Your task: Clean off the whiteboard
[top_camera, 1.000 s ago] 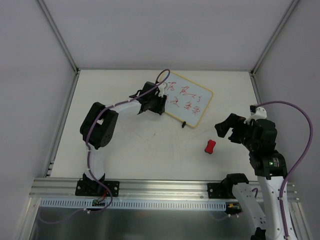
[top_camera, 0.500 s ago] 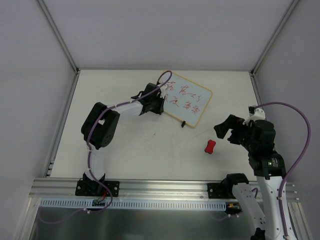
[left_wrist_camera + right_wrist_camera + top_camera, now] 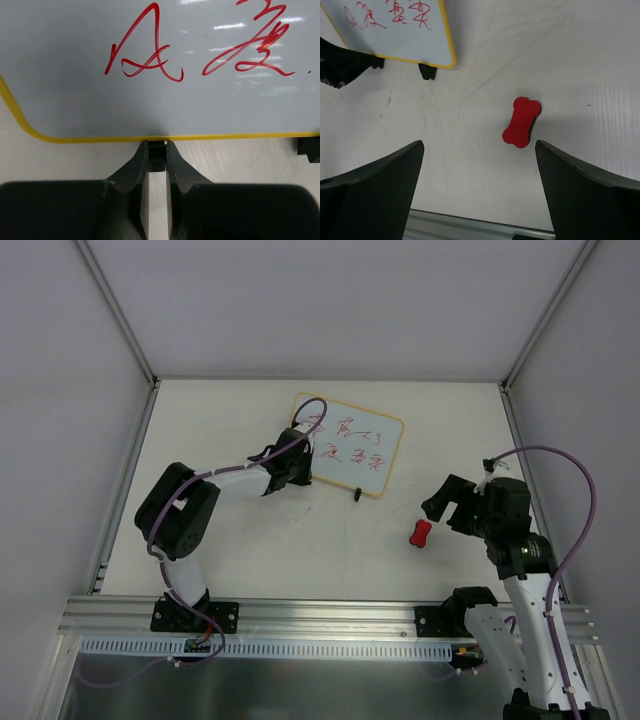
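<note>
The whiteboard [image 3: 352, 443] lies flat at the back middle of the table, yellow-framed and covered in red handwriting [image 3: 145, 60]. My left gripper [image 3: 298, 469] is at its near left edge, shut on one of the board's black clip feet [image 3: 157, 159], right against the yellow frame [image 3: 210, 135]. The other clip foot [image 3: 357, 493] is free. A red bone-shaped eraser [image 3: 420, 532] lies on the table to the right of the board. My right gripper [image 3: 446, 508] hovers open just right of the eraser [image 3: 521, 122], which is ahead of its fingers, nearer the right one, and untouched.
White walls with metal corner posts [image 3: 118, 310] close off the table at the back and both sides. An aluminium rail [image 3: 320, 615] carrying both arm bases runs along the near edge.
My left gripper closed on the clip foot and drew the whiteboard left and nearer, turning it squarer to the table. The right gripper drifted slightly left, still open.
</note>
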